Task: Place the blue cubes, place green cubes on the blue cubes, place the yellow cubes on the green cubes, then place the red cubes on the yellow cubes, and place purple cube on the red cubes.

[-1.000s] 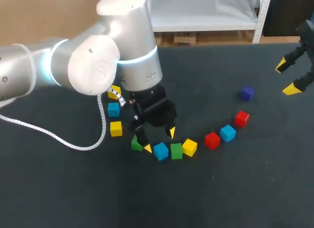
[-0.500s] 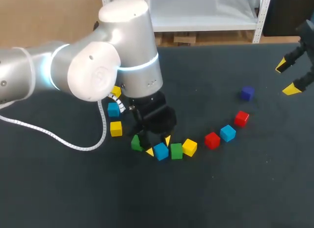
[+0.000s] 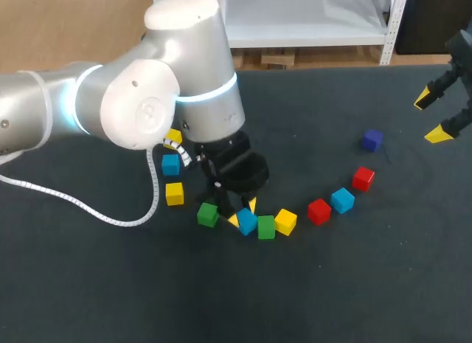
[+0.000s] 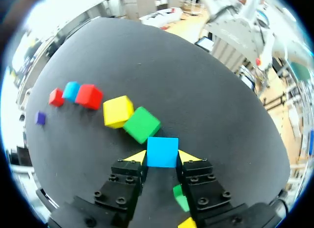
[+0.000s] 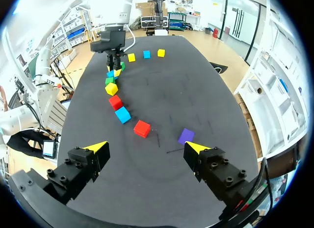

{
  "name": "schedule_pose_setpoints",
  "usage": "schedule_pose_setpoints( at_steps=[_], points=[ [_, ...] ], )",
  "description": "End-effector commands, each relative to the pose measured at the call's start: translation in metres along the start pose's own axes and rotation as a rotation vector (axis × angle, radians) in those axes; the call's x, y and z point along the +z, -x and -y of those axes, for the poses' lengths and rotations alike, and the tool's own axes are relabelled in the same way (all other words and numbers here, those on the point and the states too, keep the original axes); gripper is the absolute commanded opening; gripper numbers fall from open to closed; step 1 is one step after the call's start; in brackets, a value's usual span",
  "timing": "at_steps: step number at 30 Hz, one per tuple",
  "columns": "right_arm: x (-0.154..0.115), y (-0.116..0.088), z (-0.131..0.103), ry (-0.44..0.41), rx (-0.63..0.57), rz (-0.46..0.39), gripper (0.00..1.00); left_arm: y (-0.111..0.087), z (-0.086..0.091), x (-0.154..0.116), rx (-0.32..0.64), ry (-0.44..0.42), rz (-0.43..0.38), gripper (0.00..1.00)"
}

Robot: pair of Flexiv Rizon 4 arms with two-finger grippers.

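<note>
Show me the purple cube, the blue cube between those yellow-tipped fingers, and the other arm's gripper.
purple cube [image 3: 372,140], head view, the cube's middle.
blue cube [image 4: 162,151], left wrist view, middle of its facing side.
right gripper [image 3: 431,117], head view, midway between its yellow tips.

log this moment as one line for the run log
left jaws: shut on blue cube | ahead of it: green cube, yellow cube | right jaws: open, empty | stacking: none yet

Blue cube [image 4: 162,151] (between claw [image 4: 163,157] tips), green cube [image 4: 142,124] touching, yellow cube [image 4: 117,111] beside
</note>
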State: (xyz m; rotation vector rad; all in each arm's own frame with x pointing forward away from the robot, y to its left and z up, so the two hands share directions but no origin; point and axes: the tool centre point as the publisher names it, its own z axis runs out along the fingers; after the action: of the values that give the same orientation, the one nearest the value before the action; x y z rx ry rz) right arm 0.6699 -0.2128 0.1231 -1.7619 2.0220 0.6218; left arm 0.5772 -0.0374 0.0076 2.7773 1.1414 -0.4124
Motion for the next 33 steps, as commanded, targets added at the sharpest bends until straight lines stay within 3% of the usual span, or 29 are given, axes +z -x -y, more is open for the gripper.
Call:
schedule_pose_setpoints(
  at_steps=[1,6,12,20,25,33],
  points=[
    [0.000,0.000,0.000,-0.001,0.000,0.001,1.00,-0.009,0.001,-0.026,-0.087,0.033,0.009,0.00],
    [0.000,0.000,0.000,-0.001,0.000,0.001,1.00,-0.018,-0.016,-0.049,-0.244,0.071,0.005,0.00],
    [0.000,0.000,0.000,-0.001,0.000,0.001,1.00,-0.026,-0.039,-0.061,-0.355,0.107,-0.024,0.00],
    [0.000,0.000,0.000,-0.001,0.000,0.001,1.00,-0.039,-0.070,-0.050,-0.503,0.087,-0.045,0.00],
    [0.000,0.000,0.000,-0.001,0.000,0.001,1.00,-0.044,-0.090,-0.040,-0.570,0.126,0.007,0.00],
    [0.000,0.000,0.000,-0.001,0.000,0.001,1.00,-0.049,-0.111,-0.026,-0.651,0.152,0.005,0.00]
  ],
)
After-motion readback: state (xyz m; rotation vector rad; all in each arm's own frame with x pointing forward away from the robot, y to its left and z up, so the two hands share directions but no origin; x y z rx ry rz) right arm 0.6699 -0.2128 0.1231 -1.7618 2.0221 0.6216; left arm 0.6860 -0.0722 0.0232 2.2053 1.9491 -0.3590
